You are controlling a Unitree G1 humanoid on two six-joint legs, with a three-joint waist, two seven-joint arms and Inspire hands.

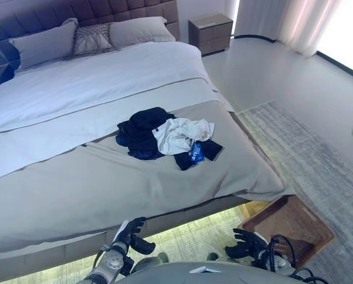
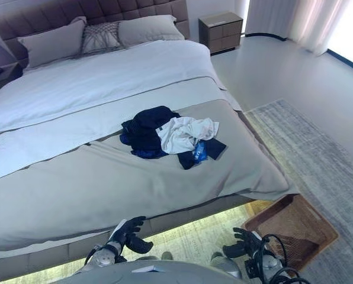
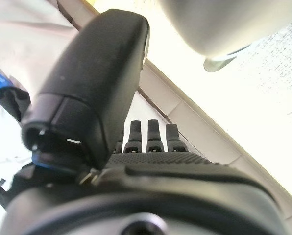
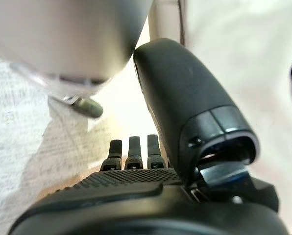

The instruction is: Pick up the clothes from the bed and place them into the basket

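A heap of clothes lies on the grey bed cover (image 1: 105,183) near the foot of the bed: a dark navy garment (image 1: 142,131), a white garment (image 1: 179,135) and a black piece with a blue patch (image 1: 197,152). A brown woven basket (image 1: 289,223) stands on the floor at the bed's right corner. My left hand (image 1: 132,234) is low by the bed's front edge, fingers relaxed and empty. My right hand (image 1: 247,244) is low beside the basket, fingers relaxed and empty. Both hands are well short of the clothes.
Grey pillows (image 1: 43,42) line the padded headboard. A bedside cabinet (image 1: 211,32) stands at the back right. A pale rug (image 1: 318,160) covers the floor right of the bed, with curtains (image 1: 295,23) behind.
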